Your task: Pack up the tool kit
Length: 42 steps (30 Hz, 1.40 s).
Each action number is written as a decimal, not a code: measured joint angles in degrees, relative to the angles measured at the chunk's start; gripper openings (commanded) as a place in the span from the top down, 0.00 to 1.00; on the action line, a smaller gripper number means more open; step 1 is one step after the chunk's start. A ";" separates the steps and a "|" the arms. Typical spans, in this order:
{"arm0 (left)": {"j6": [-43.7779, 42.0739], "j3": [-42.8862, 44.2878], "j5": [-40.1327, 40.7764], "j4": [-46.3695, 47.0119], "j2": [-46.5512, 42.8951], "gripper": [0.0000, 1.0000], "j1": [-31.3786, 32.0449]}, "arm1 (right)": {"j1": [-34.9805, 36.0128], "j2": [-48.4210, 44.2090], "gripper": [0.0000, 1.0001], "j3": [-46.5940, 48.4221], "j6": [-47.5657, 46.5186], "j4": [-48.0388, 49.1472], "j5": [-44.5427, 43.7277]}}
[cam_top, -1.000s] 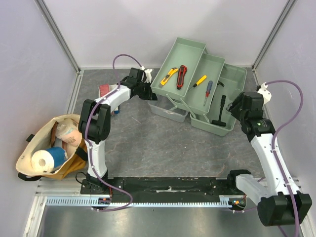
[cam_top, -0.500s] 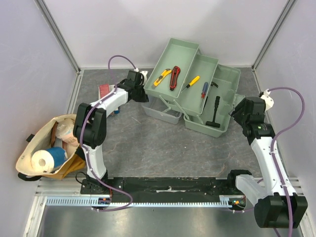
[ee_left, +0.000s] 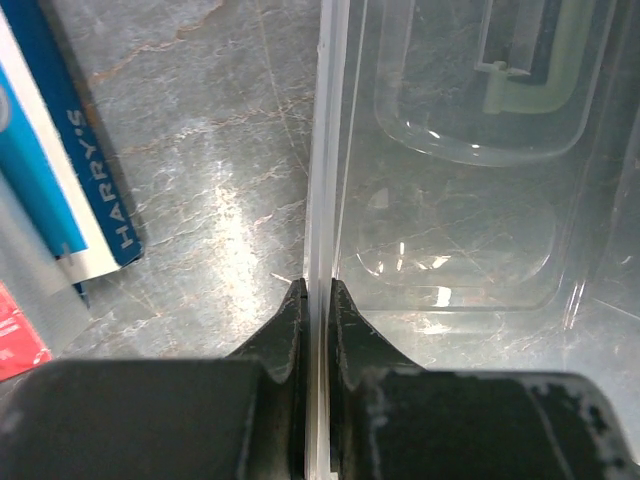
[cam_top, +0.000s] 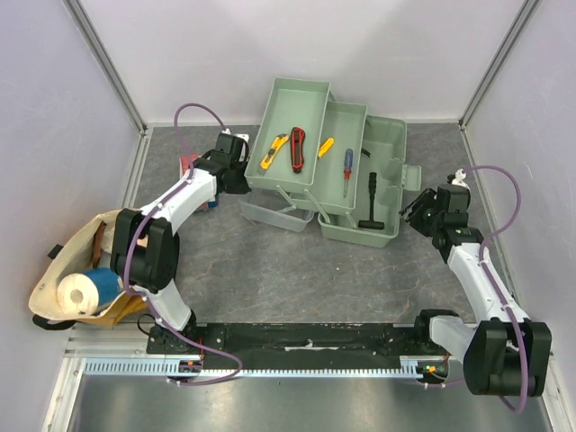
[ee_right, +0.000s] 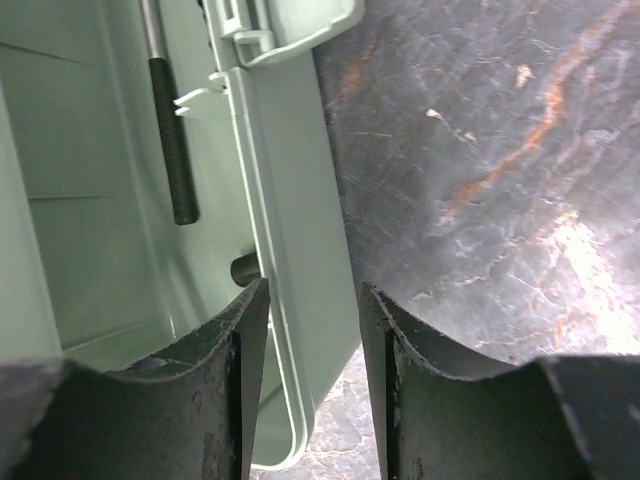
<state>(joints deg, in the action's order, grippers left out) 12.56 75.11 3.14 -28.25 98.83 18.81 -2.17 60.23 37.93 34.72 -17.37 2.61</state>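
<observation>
The pale-green toolbox (cam_top: pixel 382 171) stands open at the back centre, its trays folded out to the left. The trays hold a yellow knife (cam_top: pixel 269 154), a red-black cutter (cam_top: pixel 297 148) and two screwdrivers (cam_top: pixel 346 167). The black hammer (cam_top: pixel 372 200) lies in the base and also shows in the right wrist view (ee_right: pixel 171 130). My left gripper (cam_top: pixel 238 177) is shut on the edge of the clear lid (ee_left: pixel 450 190), which is raised off the floor. My right gripper (ee_right: pixel 312 300) is open, with its fingers on either side of the toolbox's right wall (ee_right: pixel 290 200).
A tan cloth bag (cam_top: pixel 63 270) with a paper roll sits at the left. A red-and-blue packet (cam_top: pixel 188 166) lies beside my left arm and shows in the left wrist view (ee_left: pixel 70 170). Purple walls close in the back and sides.
The toolbox has slid left and turned a little. My left gripper moved left with the lid's edge, and my right gripper followed left and nearer along the right wall.
</observation>
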 measured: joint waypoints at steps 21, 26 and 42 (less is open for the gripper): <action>-6.75 19.19 11.13 -16.55 -0.04 0.98 3.15 | 1.11 3.72 0.67 -6.62 4.11 14.51 18.88; -7.74 22.25 16.09 -19.02 -0.04 0.98 6.56 | 2.38 5.11 0.68 -7.17 5.01 16.83 18.43; -9.77 30.51 41.33 -24.59 1.46 0.98 22.27 | 5.84 5.97 0.69 -7.45 6.36 18.25 11.82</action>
<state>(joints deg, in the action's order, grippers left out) 2.79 105.62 44.47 -52.84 100.29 41.08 3.66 66.19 30.48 41.08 0.89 14.44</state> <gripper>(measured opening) 0.073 0.317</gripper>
